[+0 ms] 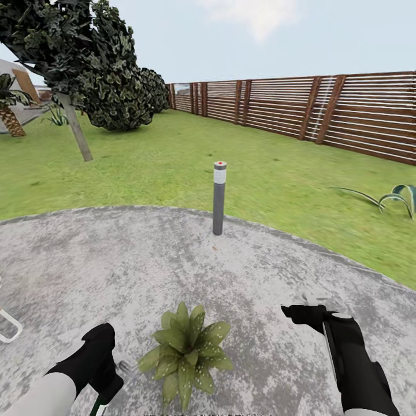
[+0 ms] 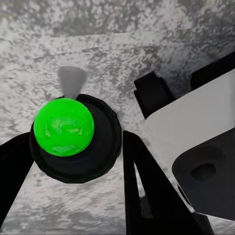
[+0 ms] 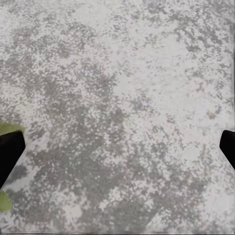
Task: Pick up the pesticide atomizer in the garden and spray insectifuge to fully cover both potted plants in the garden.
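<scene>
One potted plant, a low rosette of pointed green leaves, stands on the grey patio at the near edge of the head view. Whitish insectifuge specks dot its leaves. Just left of the plant, my left gripper is shut on the pesticide atomizer. In the left wrist view the atomizer shows a green round top on a black collar, with a grey nozzle pointing at the paving. My right gripper hovers to the plant's right, open, its fingertips far apart over bare paving.
A grey bollard lamp with a red dot stands at the patio's far edge. Lawn runs back to a slatted brown fence, with trees at the left and a striped agave at the right. A white frame pokes in at the left.
</scene>
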### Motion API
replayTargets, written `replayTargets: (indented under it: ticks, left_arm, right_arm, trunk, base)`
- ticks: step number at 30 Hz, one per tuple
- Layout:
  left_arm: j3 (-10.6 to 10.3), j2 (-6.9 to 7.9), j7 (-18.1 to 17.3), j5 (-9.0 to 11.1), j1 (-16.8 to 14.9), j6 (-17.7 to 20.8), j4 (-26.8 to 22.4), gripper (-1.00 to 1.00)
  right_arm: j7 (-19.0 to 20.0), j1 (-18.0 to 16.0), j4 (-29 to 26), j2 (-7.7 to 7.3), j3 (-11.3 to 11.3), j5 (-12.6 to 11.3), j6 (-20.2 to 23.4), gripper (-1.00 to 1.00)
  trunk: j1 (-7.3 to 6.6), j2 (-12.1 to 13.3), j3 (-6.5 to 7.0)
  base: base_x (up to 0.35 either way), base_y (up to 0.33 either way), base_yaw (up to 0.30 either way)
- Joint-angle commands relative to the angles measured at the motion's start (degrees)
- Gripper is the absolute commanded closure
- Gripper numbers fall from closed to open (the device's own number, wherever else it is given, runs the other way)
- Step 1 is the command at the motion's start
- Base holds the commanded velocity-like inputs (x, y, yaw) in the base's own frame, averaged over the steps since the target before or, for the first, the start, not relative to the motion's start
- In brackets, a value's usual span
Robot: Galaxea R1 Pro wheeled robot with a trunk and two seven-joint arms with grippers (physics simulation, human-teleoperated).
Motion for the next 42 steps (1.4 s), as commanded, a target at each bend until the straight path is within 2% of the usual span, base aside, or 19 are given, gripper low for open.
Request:
replayTargets:
  ticks: [1, 11, 19, 26, 42]
  left_arm:
    - [-0.24, 0.06, -0.6, -0.43, -0.01, 0.3, -0.11, 1.0]
    - [-0.21, 0.06, -0.58, -0.43, -0.01, 0.31, -0.11, 1.0]
    - [-0.15, 0.06, -0.59, -0.41, -0.01, 0.28, -0.11, 1.0]
    - [-0.02, 0.06, -0.58, -0.43, -0.01, 0.25, -0.11, 1.0]
    - [0.06, 0.06, -0.62, -0.4, -0.01, 0.25, -0.11, 1.0]
  right_arm:
    - [0.57, -0.06, -0.09, 0.08, -0.15, 0.59, 0.15, -1.0]
    - [0.57, -0.06, -0.1, 0.07, -0.16, 0.58, 0.15, -1.0]
    - [0.57, -0.06, -0.1, 0.06, -0.16, 0.59, 0.15, -1.0]
    - [0.57, -0.06, -0.1, 0.08, -0.16, 0.55, 0.15, -1.0]
    - [0.5, -0.06, -0.09, 0.08, -0.08, 0.61, 0.15, -1.0]
  trunk:
    - [-0.02, -0.03, -0.01]
    - [-0.02, -0.03, 0.23]
    - [-0.02, -0.03, 0.23]
    - [-0.02, -0.03, 0.23]
    - [-0.02, -0.03, 0.23]
  base:
    - [-0.159, 0.264, -0.24]
    - [-0.161, 0.262, -0.243]
    - [-0.139, 0.23, -0.024]
    - [-0.013, 0.024, -0.051]
    - [0.0, 0.0, -0.281]
